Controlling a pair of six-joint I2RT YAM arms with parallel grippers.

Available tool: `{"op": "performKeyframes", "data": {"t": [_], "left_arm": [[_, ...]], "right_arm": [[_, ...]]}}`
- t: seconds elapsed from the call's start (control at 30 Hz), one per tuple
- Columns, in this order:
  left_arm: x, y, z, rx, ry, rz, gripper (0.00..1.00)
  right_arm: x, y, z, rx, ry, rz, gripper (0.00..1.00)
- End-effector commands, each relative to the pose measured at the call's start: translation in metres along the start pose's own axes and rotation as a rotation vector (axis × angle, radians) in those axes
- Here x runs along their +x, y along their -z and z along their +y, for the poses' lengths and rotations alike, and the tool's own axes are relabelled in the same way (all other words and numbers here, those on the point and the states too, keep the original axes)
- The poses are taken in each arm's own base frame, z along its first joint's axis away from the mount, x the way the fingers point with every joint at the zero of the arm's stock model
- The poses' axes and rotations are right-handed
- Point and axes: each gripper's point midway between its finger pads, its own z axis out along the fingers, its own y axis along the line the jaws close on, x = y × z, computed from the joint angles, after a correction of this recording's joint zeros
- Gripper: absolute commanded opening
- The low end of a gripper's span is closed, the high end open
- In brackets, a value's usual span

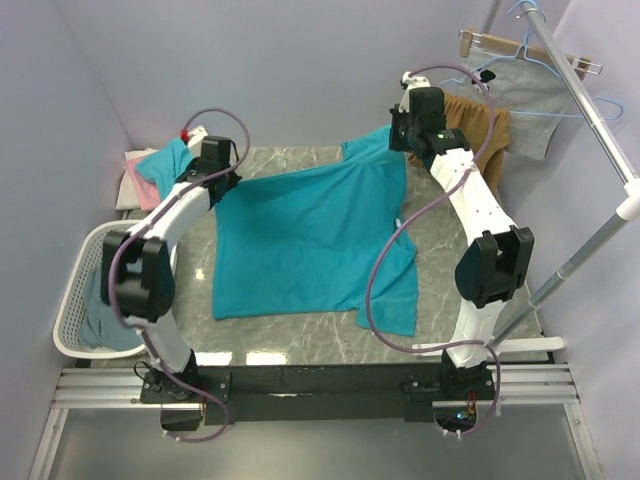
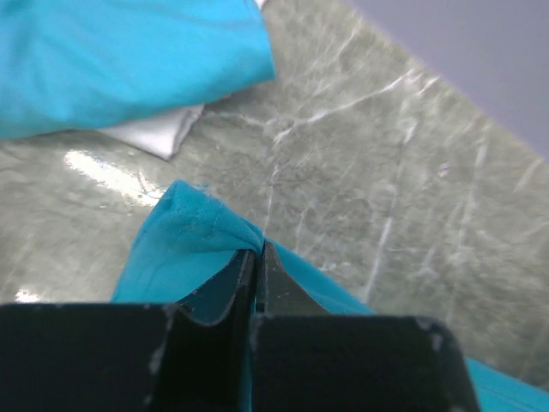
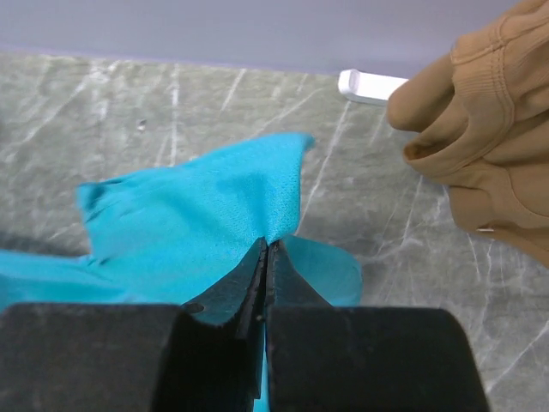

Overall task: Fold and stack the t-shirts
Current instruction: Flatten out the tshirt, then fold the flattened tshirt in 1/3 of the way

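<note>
teal t-shirt spread across mid-tabletop | far-left corner pinched in left gripper, pressed together | far-right corner pinched in right gripper | tan shorts near right gripper | white basket off tabletop's left edge

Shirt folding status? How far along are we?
Done: a small teal-pink-white pile sits at far left. In hand: left gripper and right gripper pinch far corners of the spread teal t-shirt, unfolded. Left: that fold, plus clothes in the basket.
</note>
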Motion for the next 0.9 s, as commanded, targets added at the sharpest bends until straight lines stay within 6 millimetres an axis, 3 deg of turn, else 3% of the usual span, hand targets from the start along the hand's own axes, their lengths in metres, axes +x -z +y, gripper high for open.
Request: {"op": "performKeyframes", "data": {"t": [0.0,0.23,0.57,0.7,0.77,0.8,0.87], "left_arm": [[0.033,-0.029,0.002,-0.026,-0.085,0.119,0.04],[0.037,-0.043,0.001,-0.018,-0.082,0.1,0.04],[0.031,-0.046,-0.005,-0.004,-0.105,0.122,0.04],[0.039,-0.029,0.0,0.013,-0.064,0.149,0.04],[0.054,-0.023,0.012,-0.007,-0.059,0.175,0.04],[0.052,-0.017,0.014,-0.002,-0.047,0.17,0.04],[0.067,-0.011,0.021,0.003,-0.051,0.21,0.04]], "right_arm": [[0.008,-0.027,-0.014,0.056,-0.004,0.021,0.0],[0.027,-0.036,-0.014,0.04,0.0,0.058,0.0],[0.033,-0.017,-0.015,0.034,0.005,0.081,0.0],[0.061,0.007,-0.013,0.027,-0.015,0.127,0.0],[0.073,0.017,-0.013,0.029,-0.036,0.136,0.0],[0.086,0.026,-0.015,0.033,-0.044,0.157,0.0],[0.107,0.038,-0.015,0.039,-0.074,0.19,0.0]]}}
